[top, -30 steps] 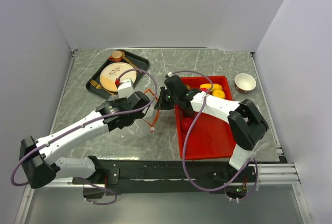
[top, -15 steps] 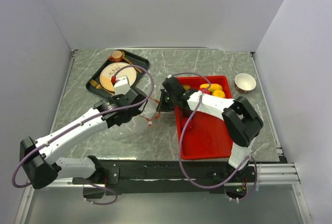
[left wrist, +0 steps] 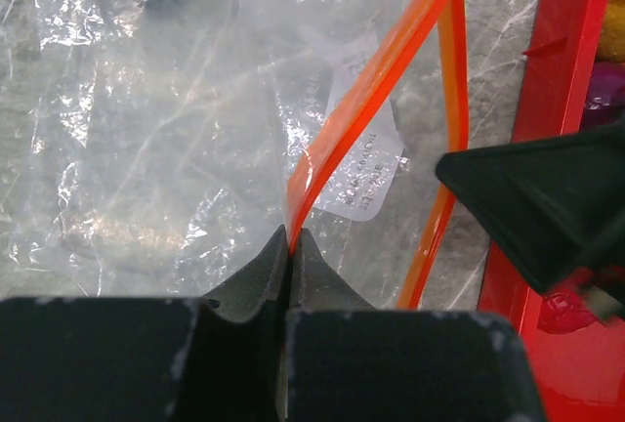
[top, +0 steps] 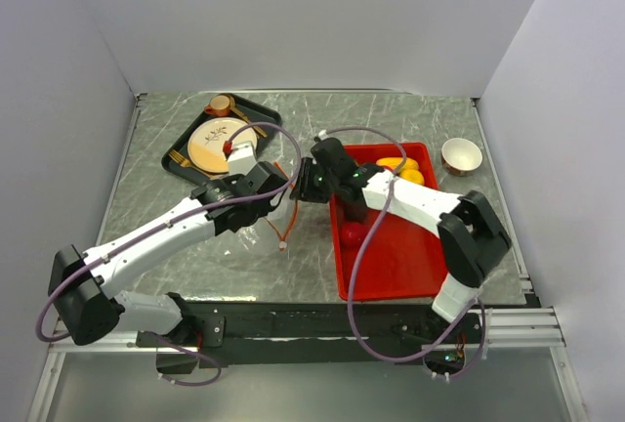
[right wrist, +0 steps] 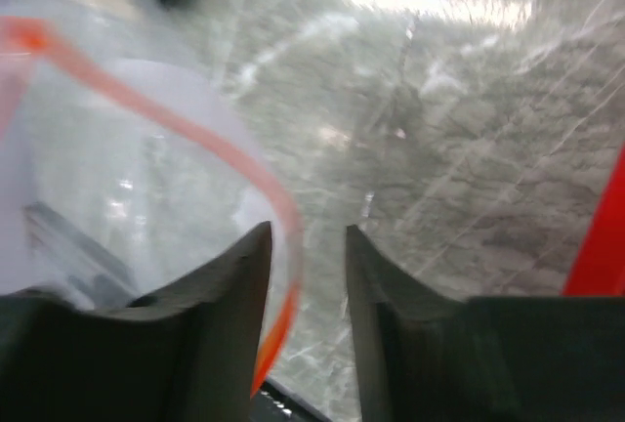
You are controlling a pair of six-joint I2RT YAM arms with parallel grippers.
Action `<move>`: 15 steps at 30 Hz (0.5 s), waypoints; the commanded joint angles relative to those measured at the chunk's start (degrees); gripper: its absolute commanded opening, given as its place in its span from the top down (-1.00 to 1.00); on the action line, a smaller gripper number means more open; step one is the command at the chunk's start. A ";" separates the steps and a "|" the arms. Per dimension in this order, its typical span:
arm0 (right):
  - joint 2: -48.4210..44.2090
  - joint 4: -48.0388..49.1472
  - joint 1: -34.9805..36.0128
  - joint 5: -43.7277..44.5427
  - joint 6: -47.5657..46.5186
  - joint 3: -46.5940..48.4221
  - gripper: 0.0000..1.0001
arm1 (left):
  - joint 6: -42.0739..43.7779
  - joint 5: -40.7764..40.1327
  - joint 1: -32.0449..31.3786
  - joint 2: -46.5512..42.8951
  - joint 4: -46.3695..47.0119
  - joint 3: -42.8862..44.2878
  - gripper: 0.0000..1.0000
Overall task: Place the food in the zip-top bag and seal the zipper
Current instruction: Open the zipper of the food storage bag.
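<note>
**Two claws meet at the bag's mouth**

The clear bag lies crinkly on the gray table, just left of the red tray. Its orange zipper stands up off the table in a thin loop, so the mouth is a little open. A white label shows through the plastic.

The left claw is pressed together. It pinches the zipper at the near side of the loop. From there the strip goes up and away to a sharp corner, then comes down the other side.

The right claw is spread. In its own view the zipper curves across and runs down in the gap, close by one finger. I cannot tell if it touches that finger. Seen from above, the two claws sit tip to tip over the bag's mouth, right by the tray's left wall.

The food is in the tray. A red ball lies near the left wall. Yellow and orange pieces lie at the far end.

At the far left of the table a plate sits on a black tray. A small bowl stands at the far right, just past the red tray.
</note>
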 commanded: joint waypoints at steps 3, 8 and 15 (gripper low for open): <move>-5.88 -5.00 0.17 6.29 -0.95 0.97 -0.03 | 1.38 0.20 0.19 1.63 3.23 0.51 0.98; -13.79 -11.32 -2.63 16.21 2.21 -3.85 -0.60 | 1.29 0.73 0.19 1.72 4.29 -0.02 0.96; -28.63 -15.11 -13.00 20.17 5.02 -14.50 -0.84 | 2.78 2.84 0.19 -0.21 8.50 -2.48 0.99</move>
